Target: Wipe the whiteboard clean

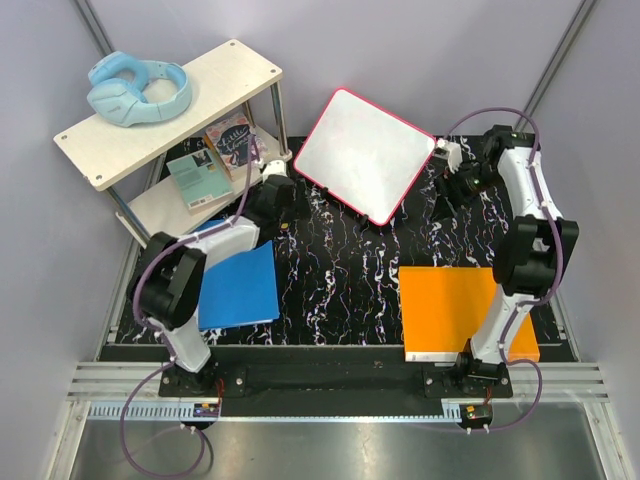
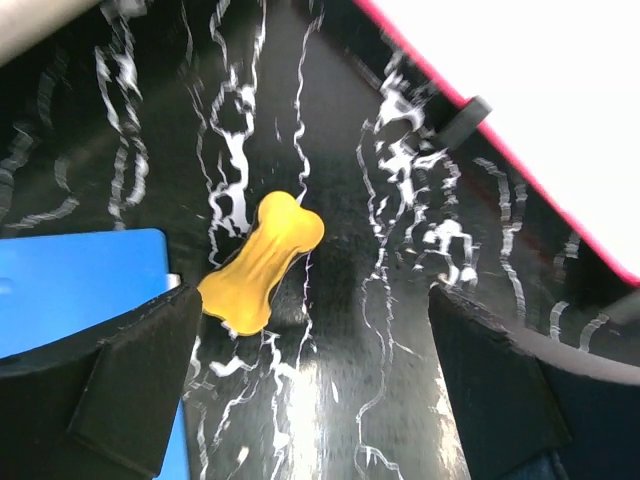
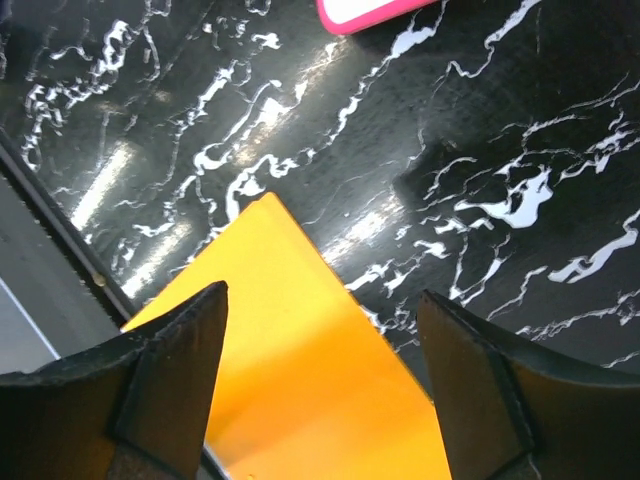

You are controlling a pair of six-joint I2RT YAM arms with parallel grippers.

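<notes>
Looking blank, the whiteboard lies by the table's far edge, so the left hand and right hand gape apart, empty.

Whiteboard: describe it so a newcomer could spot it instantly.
On the black marbled table, look to the far middle, right of the white shelf. The whiteboard sits there askew; unlike the blue folder and orange board, it is white with a red-pink frame.
</notes>
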